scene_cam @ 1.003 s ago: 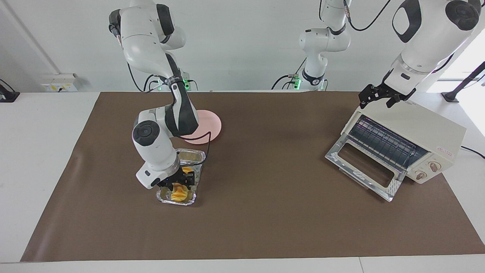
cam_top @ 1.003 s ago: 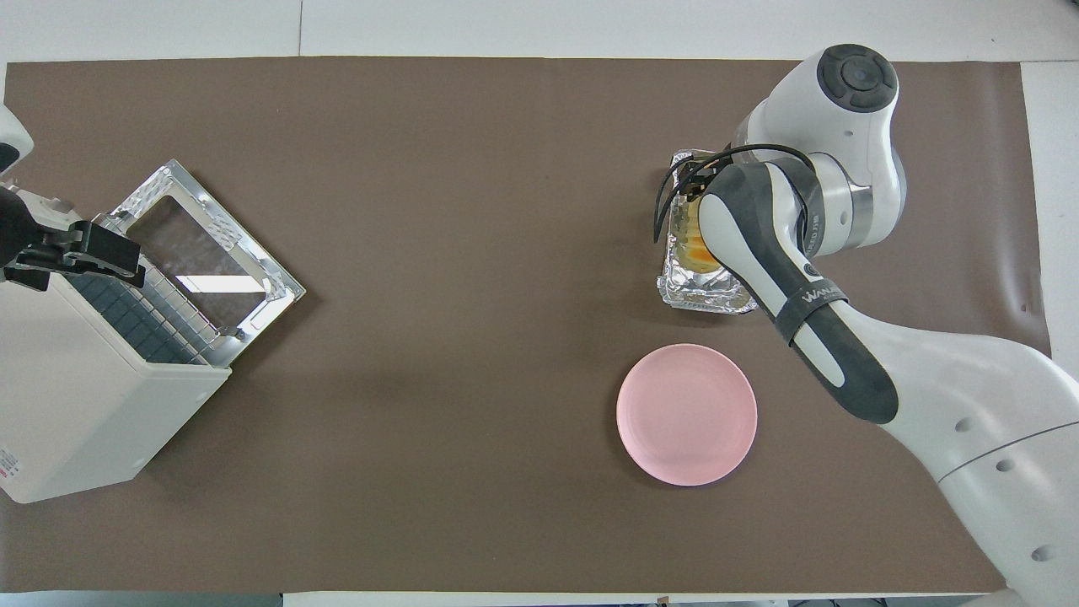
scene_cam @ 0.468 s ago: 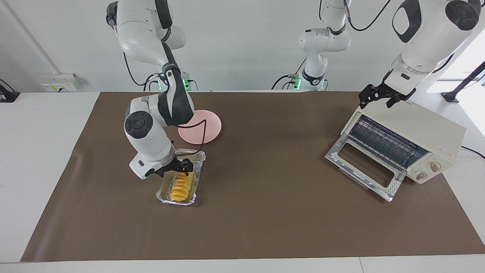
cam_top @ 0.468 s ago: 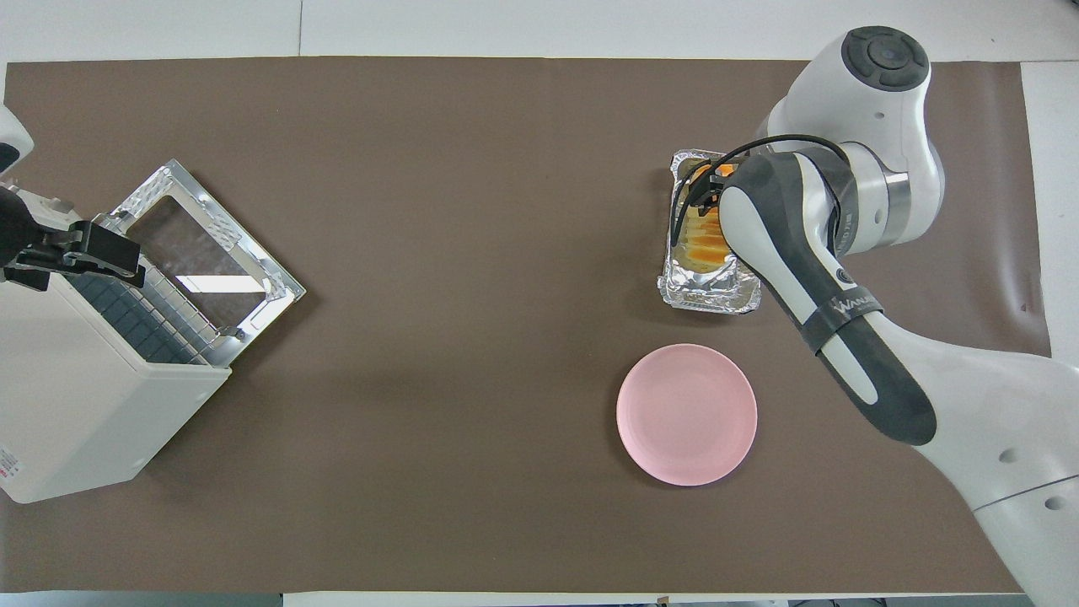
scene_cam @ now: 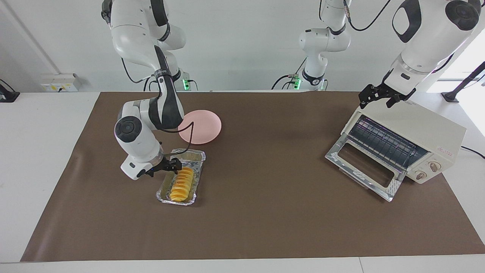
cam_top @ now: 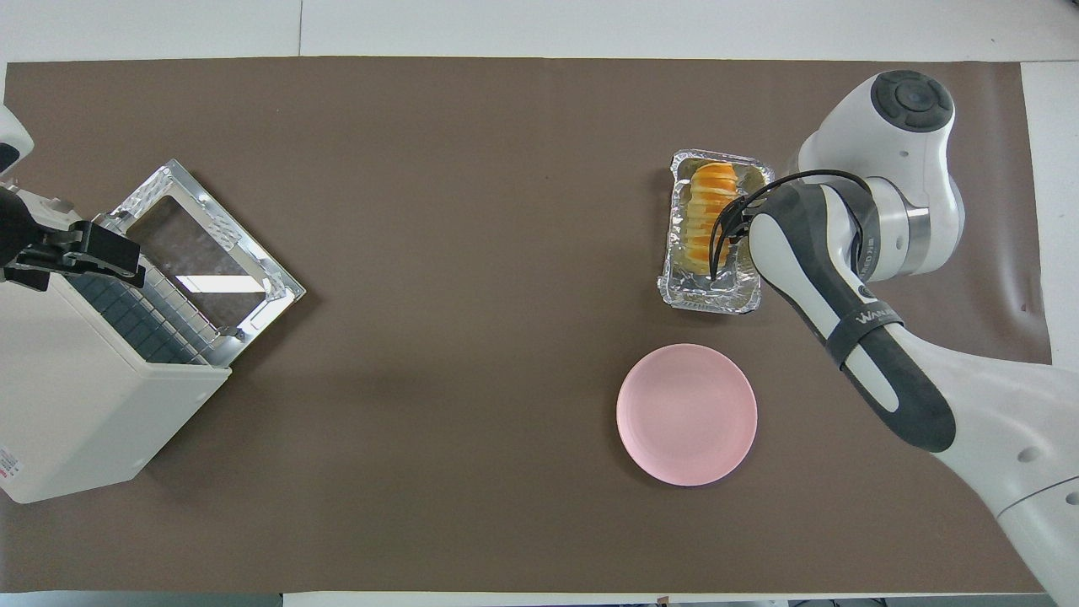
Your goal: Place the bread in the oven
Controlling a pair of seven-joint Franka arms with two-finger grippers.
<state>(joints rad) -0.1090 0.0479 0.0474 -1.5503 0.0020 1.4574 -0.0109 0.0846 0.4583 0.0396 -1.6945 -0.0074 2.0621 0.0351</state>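
The bread (scene_cam: 181, 184) (cam_top: 708, 219), a ridged yellow-orange loaf, lies flat in a crinkled foil tray (scene_cam: 194, 154) (cam_top: 706, 299) toward the right arm's end of the table. My right gripper (scene_cam: 165, 169) hangs open and empty just above the tray's rim, beside the loaf and not touching it. The cream-white oven (scene_cam: 416, 129) (cam_top: 59, 405) stands at the left arm's end with its glass door (scene_cam: 363, 167) (cam_top: 202, 253) dropped open and the rack showing. My left gripper (scene_cam: 379, 96) (cam_top: 76, 253) waits open over the oven's top front edge.
A round pink plate (scene_cam: 202, 127) (cam_top: 687, 413) sits nearer to the robots than the foil tray. A brown mat (scene_cam: 265, 212) covers the table between tray and oven. The right arm's elbow and forearm overhang the tray's side.
My right gripper opened, let go of the bread and moved sideways off it toward the right arm's end. The loaf now lies uncovered in the tray. The left arm has not moved.
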